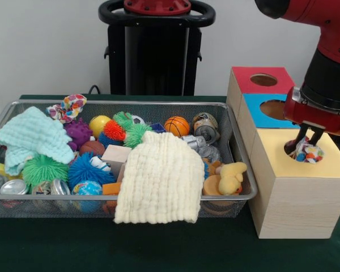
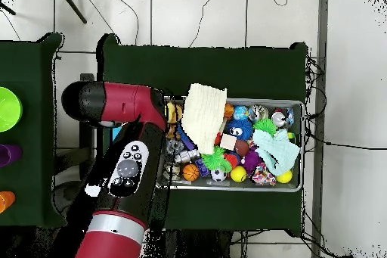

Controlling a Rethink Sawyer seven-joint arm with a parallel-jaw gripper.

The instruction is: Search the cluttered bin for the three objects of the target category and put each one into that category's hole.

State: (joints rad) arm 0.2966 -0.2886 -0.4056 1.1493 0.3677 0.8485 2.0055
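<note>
The wire mesh bin [image 1: 45, 198] stands on the green table, full of toys; it also shows in the overhead view [image 2: 301, 145]. One ruffled fabric piece [image 1: 68, 106] lies on the bin's far left rim and shows in the overhead view [image 2: 262, 175]. My gripper [image 1: 307, 144] reaches down into the round hole [image 1: 290, 148] of the yellow-topped box [image 1: 328, 161]. It is shut on a second ruffled fabric piece [image 1: 309, 153], which sits at the mouth of the hole. A third piece is not visible. In the overhead view the arm hides the gripper and the boxes.
A blue-topped box [image 1: 255, 116] and a red-topped box [image 1: 243, 79] stand behind the yellow one. A cream waffle cloth [image 1: 158, 178] drapes over the bin's front rim. A mint-green cloth [image 1: 31, 139] lies at the left. Balls, cans and a yellow duck [image 1: 231, 177] fill the bin.
</note>
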